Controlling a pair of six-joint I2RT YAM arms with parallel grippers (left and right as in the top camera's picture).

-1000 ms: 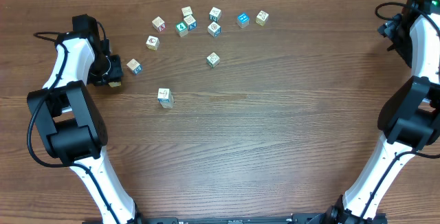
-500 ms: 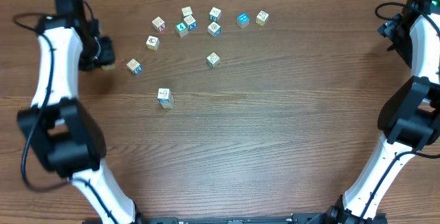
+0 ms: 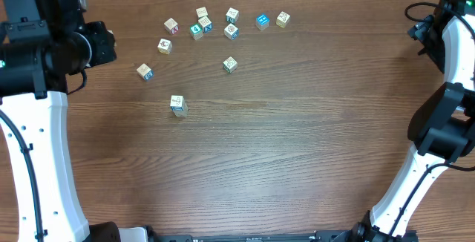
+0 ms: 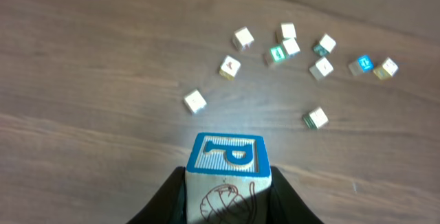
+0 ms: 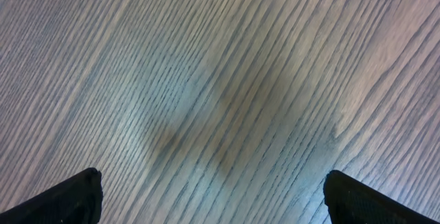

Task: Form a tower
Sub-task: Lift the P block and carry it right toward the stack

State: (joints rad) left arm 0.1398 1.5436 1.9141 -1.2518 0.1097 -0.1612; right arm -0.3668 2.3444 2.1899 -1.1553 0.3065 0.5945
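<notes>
The tower (image 3: 178, 105) stands left of the table's middle, one cube wide, with a cream top and a blue-teal face below. In the left wrist view my left gripper (image 4: 228, 186) is shut on a pale cube (image 4: 227, 157) that has a blue "P" face and a brown drawing. It hangs high above the table and hides the tower in that view. In the overhead view the left gripper (image 3: 98, 43) is at the far left, raised toward the camera, and the held cube barely shows. My right gripper (image 5: 210, 183) is open over bare wood.
Several loose cubes (image 3: 231, 31) lie scattered along the back of the table, with single ones at the left (image 3: 144, 71) and nearer the middle (image 3: 230, 64). The right arm (image 3: 449, 27) stays at the far right edge.
The left gripper shut on a cube at the left of the table. It then rose with it, toward the back left corner. The right arm has not moved.
</notes>
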